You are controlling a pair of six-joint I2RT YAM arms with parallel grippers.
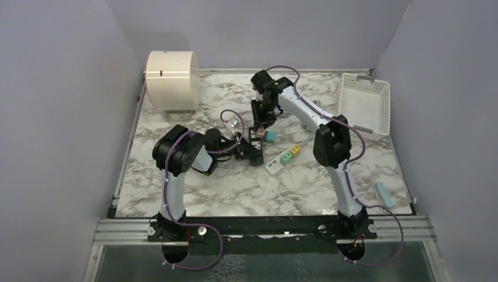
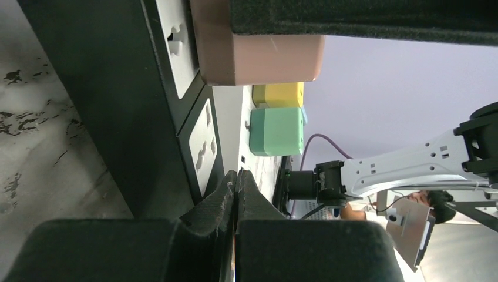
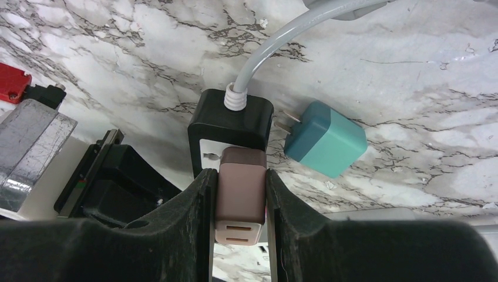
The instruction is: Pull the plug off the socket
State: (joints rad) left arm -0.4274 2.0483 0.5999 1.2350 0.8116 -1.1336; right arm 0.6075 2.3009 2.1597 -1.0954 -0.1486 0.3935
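Mauve plastic marks the plug (image 3: 238,202), seated in the black socket block (image 3: 229,120) on the marble worktop (image 3: 411,70). A grey cable (image 3: 264,53) leaves the block's far end. The right tool (image 3: 239,176) pinches the plug by its two flanks, one finger on each side. The plug's long axis runs along those fingers, standing straight out from the socket face and back toward the wrist. I judge the coming move turns on that alone: a withdrawal along the fingers' own line, up off the worktop, with no sideways tilt that could bind the pins.

The left tool (image 2: 235,188) lies low at the block's edge with its fingers pressed together. Whether they nip the edge I cannot tell, so the block may lift with the plug. A teal plug (image 3: 326,138) lies loose just beside the block, clear of the pull line.
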